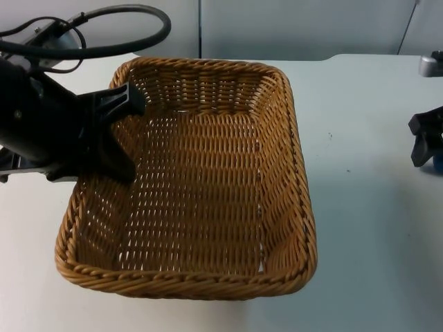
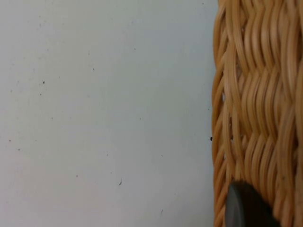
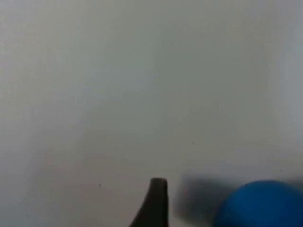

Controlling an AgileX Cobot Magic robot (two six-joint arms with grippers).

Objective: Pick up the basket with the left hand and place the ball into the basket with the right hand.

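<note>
Wicker basket point(image 1: 208, 187) in left pincer point(image 1: 124, 131)

The left arm enters from ten o'clock, its left gripper point(image 1: 121, 131) clamped, one finger point(image 1: 118, 98) above, the other below; the right gripper point(image 1: 423, 138) sits at three o'clock, fingertip point(image 3: 156, 201) dark.

A: What lies underneath everything?
B: A smooth white table top point(image 1: 374, 228), with a few tiny dark specks.
A: And beyond it?
B: A pale grey partition wall point(image 1: 304, 28) across the frame's top.
</note>
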